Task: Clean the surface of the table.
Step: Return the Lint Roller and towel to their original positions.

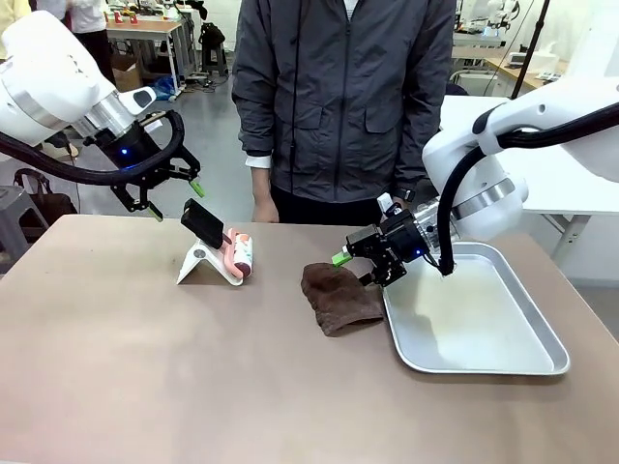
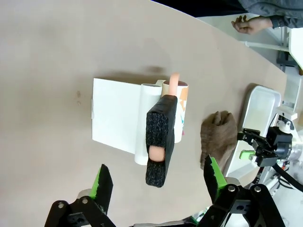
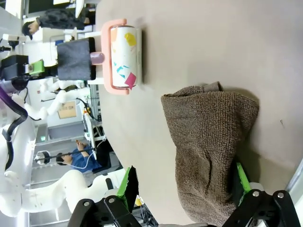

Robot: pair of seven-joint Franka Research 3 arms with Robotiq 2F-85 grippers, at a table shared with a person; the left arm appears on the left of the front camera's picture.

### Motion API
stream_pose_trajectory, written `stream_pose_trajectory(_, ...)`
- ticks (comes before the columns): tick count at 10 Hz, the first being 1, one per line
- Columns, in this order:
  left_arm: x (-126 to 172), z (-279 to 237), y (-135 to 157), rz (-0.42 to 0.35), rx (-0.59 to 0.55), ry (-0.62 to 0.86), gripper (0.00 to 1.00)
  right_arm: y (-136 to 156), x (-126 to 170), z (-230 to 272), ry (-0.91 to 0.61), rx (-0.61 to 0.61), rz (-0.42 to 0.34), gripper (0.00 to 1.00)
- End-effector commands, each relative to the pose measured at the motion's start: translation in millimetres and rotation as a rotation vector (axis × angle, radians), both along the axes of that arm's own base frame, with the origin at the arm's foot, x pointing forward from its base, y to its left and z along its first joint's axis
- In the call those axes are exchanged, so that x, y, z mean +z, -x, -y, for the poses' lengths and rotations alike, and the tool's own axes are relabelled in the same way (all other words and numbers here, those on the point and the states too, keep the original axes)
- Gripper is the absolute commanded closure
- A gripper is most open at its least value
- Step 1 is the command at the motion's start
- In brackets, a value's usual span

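A: Where is the left end effector (image 1: 172, 198)?

B: Raised above the table (image 1: 116, 367), its green-padded fingers (image 2: 102, 182) spread wide and grasping nothing. Straight ahead of it, between the two fingers in its wrist view, a lint roller (image 2: 176, 106) with a pink frame and a black foam handle (image 2: 160, 139) sits propped on a white stand (image 2: 116, 116).

A: And the right end effector (image 1: 360, 263)?

B: Low over the table, also released, jaws wide apart with nothing between them. A brown towel (image 1: 338, 298) lies crumpled just below and ahead of its fingertips; in the right wrist view the cloth lies toward one finger (image 3: 128, 187) and does not reach across to the other. I cannot tell whether a pad touches it.

A: What else is near that end effector?

B: A shiny steel tray (image 1: 542, 333) lies just behind and under it, one edge next to the towel. Beyond the towel, farther ahead, is the lint roller.

A: The person?

B: Standing at the far edge in a dark jacket, one hand (image 1: 263, 208) hanging near the table edge, past the lint roller.
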State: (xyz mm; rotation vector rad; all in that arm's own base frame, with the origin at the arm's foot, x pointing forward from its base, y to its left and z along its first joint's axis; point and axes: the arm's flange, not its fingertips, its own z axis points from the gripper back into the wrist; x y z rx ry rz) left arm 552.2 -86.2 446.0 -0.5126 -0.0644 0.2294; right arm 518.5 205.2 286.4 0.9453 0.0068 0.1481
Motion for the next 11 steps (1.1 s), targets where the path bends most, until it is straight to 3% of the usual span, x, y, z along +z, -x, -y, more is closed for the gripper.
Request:
stream_pose_trajectory(1, 4.6, -6.7, 14.3, 0.043, 0.014, 0.037, 0.00, 1.4, 5.0, 3.1, -0.024, -0.012, 0.028, 0.00)
stream_pose_trajectory(5, 34.3, -22.4, 50.4, 0.149, -0.051, 0.155, 0.00, 21.2, 44.9, 45.1, -0.079, -0.080, 0.130, 0.00)
stream_pose_trajectory(7, 50.0, -39.9, 77.5, 0.227, -0.082, 0.257, 0.00, 45.5, 63.8, 74.9, -0.253, -0.089, 0.172, 0.00)
stream_pose_trajectory(10, 49.3, -74.8, 107.9, 0.205, -0.161, 0.438, 0.00, 92.7, 75.5, 125.8, -0.631, -0.123, 0.148, 0.00)
stream_pose_trajectory(11, 41.5, -91.9, 114.5, 0.229, -0.123, 0.537, 0.00, 104.6, 75.4, 140.3, -0.655, -0.198, 0.167, 0.00)
